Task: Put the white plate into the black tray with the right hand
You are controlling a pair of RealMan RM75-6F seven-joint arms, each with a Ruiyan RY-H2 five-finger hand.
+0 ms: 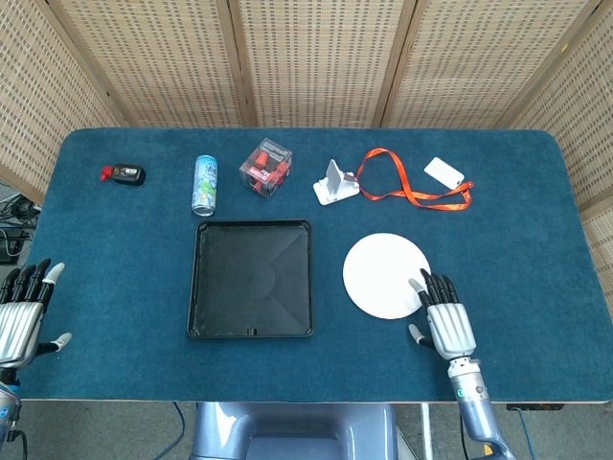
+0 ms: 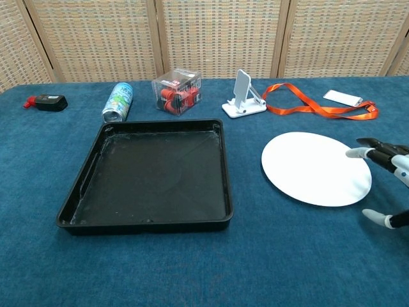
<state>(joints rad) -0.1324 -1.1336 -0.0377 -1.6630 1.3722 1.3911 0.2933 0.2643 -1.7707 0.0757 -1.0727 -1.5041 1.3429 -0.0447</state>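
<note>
Right hand [image 1: 446, 322] sits spread and empty at the lower-right rim of the round white plate [image 1: 383, 274], probably lining up a grasp; square black plastic tray [image 1: 251, 278] waits centre-left.

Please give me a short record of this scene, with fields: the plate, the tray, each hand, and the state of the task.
plate: white plate lies flat on the blue table, right of the tray
tray: black tray, nothing in it
right hand: right hand open at the plate's near right edge, holding nothing
left hand: left hand open at the table's left edge
task state: plate not yet lifted
</note>
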